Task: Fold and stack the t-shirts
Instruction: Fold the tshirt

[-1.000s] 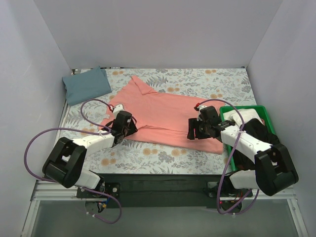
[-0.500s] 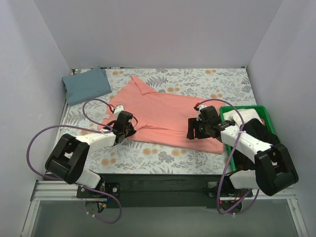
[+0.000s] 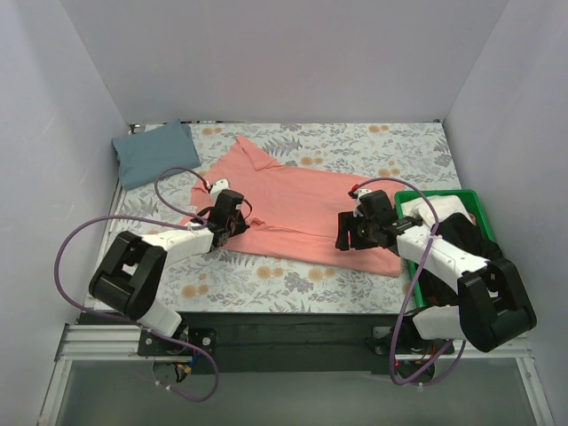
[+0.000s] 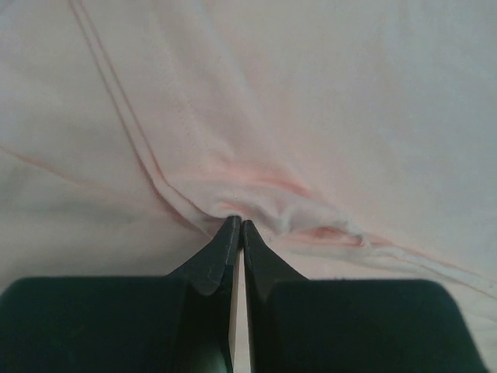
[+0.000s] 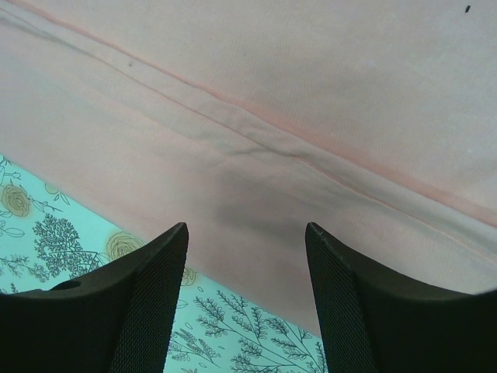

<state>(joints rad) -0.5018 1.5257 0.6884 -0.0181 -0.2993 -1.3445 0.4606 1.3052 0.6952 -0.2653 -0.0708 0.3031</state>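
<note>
Pink tee [image 3: 293, 209]: left fingers [image 4: 237, 233] clench its 8 o'clock edge; right fingers [image 3: 348, 233], released, should pinch the 4 o'clock edge before lifting.

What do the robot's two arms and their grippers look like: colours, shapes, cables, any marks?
The left arm and the right arm have white links and rounded black joints; a thin purple cable loops along each. The left gripper and right gripper are black, with two tapering fingers; the right one's fingers show a fine mesh texture.
</note>
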